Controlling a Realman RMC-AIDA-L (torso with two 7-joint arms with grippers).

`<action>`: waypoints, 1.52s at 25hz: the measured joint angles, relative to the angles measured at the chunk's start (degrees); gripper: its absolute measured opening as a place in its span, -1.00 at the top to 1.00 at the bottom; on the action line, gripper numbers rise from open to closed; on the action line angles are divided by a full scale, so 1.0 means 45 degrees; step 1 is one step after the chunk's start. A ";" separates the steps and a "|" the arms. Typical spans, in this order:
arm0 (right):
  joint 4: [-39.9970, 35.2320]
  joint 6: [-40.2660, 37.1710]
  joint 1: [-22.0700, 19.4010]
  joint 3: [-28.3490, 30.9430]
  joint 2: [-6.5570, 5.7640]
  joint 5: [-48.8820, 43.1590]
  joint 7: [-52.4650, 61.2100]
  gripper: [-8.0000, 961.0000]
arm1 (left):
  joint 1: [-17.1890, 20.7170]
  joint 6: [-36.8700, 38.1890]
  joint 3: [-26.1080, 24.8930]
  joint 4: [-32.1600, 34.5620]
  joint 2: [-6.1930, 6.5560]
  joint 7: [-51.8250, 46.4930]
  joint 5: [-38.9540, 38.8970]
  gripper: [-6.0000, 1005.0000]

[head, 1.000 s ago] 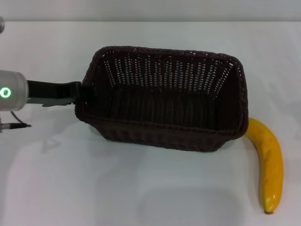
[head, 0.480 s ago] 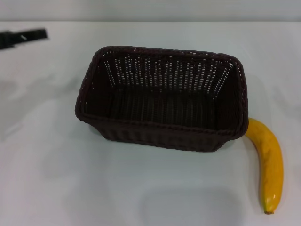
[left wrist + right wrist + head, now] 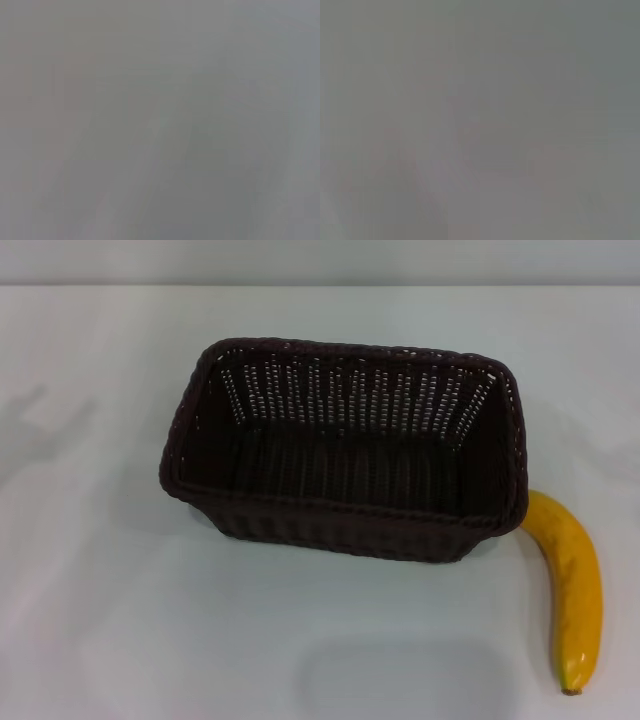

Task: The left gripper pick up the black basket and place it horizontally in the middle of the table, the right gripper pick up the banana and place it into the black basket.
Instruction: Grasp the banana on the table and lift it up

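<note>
The black basket (image 3: 345, 445) stands upright and empty in the middle of the white table (image 3: 150, 620) in the head view, its long side running left to right. The yellow banana (image 3: 571, 585) lies on the table to the right of the basket, its upper end touching or nearly touching the basket's front right corner. Neither gripper shows in the head view. Both wrist views show only flat grey with nothing to make out.
The table's far edge (image 3: 320, 284) runs across the top of the head view. A faint shadow lies on the table at the far left (image 3: 30, 410).
The left gripper drew back from the basket's left end, rose to the upper left, and has now left the view. The basket and the banana have not moved.
</note>
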 joint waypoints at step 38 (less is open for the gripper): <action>1.1251 0.5582 0.4791 -0.4788 0.3074 -1.9206 1.6237 -0.60 | 0.0490 0.0427 -0.2023 -0.2516 0.0442 0.3500 -0.1219 -0.76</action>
